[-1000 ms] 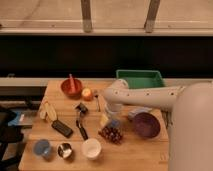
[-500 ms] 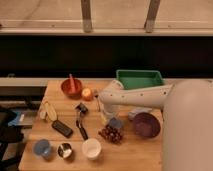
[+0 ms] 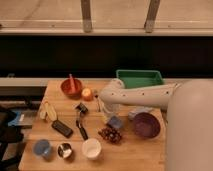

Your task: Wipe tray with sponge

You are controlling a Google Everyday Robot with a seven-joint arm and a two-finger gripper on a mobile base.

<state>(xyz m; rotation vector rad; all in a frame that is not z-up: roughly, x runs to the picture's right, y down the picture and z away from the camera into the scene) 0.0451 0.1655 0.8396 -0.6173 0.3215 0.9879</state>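
On the wooden worktop, the closed tool is pinching the small blue-grey rectangular sponge, apart from the large green plastic tray, and a shallow grip is probably risking a drop.

The hand clamps the sponge on the wooden table, beside the purple bowl.
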